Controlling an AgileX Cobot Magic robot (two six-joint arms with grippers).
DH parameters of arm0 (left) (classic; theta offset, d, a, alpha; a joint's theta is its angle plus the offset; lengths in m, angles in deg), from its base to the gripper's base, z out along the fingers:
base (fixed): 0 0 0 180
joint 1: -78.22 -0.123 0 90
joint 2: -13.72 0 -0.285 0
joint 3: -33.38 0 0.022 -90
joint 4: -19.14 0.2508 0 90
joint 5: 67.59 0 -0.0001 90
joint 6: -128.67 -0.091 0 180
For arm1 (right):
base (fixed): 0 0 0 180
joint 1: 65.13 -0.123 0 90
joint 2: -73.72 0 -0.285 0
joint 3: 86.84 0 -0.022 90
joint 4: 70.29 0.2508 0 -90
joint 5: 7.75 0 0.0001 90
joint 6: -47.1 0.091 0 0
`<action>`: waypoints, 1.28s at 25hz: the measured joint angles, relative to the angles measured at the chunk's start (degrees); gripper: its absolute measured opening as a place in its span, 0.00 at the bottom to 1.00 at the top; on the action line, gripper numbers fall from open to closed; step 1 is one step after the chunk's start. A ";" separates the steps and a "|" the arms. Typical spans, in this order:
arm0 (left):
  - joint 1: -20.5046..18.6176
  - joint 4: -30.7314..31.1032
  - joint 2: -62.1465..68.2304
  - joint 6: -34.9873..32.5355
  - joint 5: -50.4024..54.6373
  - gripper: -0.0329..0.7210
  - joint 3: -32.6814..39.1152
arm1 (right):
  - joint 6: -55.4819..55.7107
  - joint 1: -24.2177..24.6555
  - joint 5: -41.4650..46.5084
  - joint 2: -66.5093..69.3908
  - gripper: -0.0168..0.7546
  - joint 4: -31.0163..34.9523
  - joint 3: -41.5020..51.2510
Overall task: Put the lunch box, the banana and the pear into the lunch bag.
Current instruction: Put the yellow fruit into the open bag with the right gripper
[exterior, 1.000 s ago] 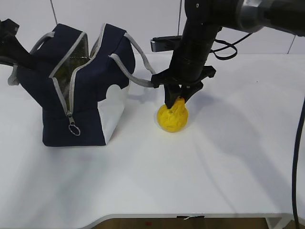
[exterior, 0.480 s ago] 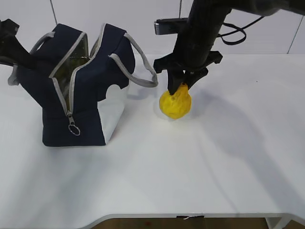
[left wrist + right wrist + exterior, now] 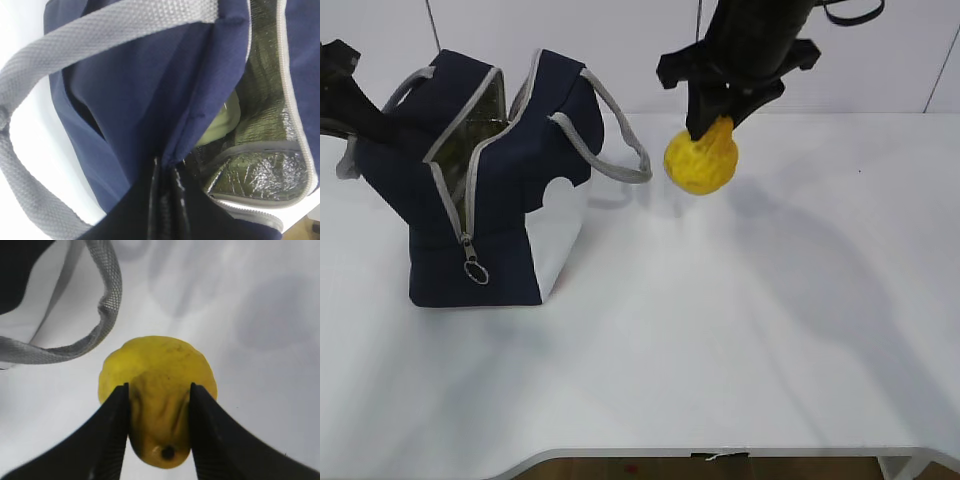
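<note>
- The right pincer (image 3: pixel 715 125) grips the pear (image 3: pixel 701 160) by its narrow upper part, one jaw on each side, stem end up between them; the right wrist view confirms a firm two-sided hold.
- The pear hangs clear of the counter (image 3: pixel 740 340), above its far edge near the middle.
- The lunch bag (image 3: pixel 485 190) stands near the counter's far left corner, unzipped, its mouth gaping upward. The near handle (image 3: pixel 610 130) loops out towards the pear.
- The left pincer (image 3: pixel 165 200) is clamped narrow on the bag's fabric edge, holding the mouth apart.
- Inside, the left wrist view shows foil lining and a pale green item (image 3: pixel 222 125), judged to be the lunch box lid. The banana cannot be seen in any view.
- Recommended handling, as a judgement: carry the pear high enough to pass over the handle loop, centre it over the opening between the zipper rows, lower it inside, then release.
- Risk: the grip sits on a tapering part; a sharp swing could let the fruit slip.
- Markings: no brand, label or legible writing is visible on any item.
</note>
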 joint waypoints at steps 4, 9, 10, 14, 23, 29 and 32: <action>0.00 0.00 0.00 0.00 0.00 0.06 0.00 | 0.22 0.00 0.27 -3.10 0.41 1.34 -0.20; 0.00 -1.75 0.00 0.00 0.00 0.06 0.00 | 0.25 0.00 0.60 -3.50 0.41 10.20 -4.10; 0.00 -2.66 0.00 -0.11 0.03 0.06 0.00 | 0.25 0.00 0.60 -3.50 0.41 12.36 -4.67; 0.00 -7.17 0.00 -1.02 0.25 0.06 0.00 | -0.65 0.00 -1.91 -3.50 0.41 19.44 -4.79; 0.00 -10.94 0.00 -1.45 2.09 0.06 0.00 | -10.45 0.00 -14.61 2.59 0.41 42.35 -4.89; 0.00 -13.55 0.00 -2.23 3.04 0.06 0.00 | -15.17 0.00 -19.50 7.22 0.41 52.92 -4.89; 0.00 -13.55 0.00 -2.23 3.14 0.06 0.00 | -16.04 0.00 -20.79 8.65 0.41 54.96 -4.89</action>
